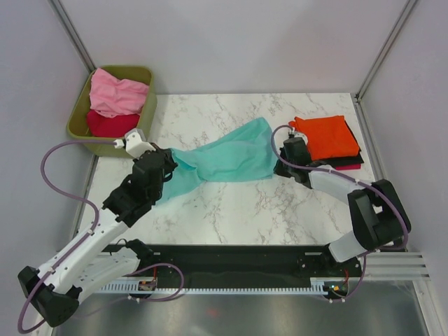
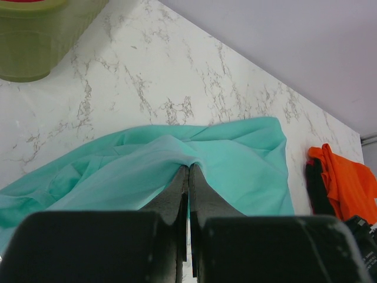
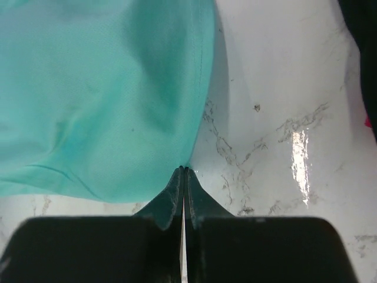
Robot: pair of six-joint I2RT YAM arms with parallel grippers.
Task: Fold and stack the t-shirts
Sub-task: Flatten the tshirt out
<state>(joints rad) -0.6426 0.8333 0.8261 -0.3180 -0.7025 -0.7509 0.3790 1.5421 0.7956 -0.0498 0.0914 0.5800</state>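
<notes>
A teal t-shirt (image 1: 224,157) stretches across the middle of the marble table between both arms. My left gripper (image 1: 171,162) is shut on its left end; in the left wrist view the cloth (image 2: 235,159) bunches over the closed tips (image 2: 189,167). My right gripper (image 1: 280,159) is shut on the shirt's right edge, and the right wrist view shows the hem (image 3: 106,88) pinched at the tips (image 3: 184,170). A folded orange t-shirt (image 1: 327,136) lies on a black one (image 1: 348,164) at the right. Pink (image 1: 115,94) and crimson red (image 1: 108,124) shirts sit in the bin.
The olive-green bin (image 1: 145,72) stands at the table's back left corner, also seen in the left wrist view (image 2: 35,41). The orange and black stack (image 2: 347,183) lies just right of my right gripper. Grey walls enclose the table on three sides.
</notes>
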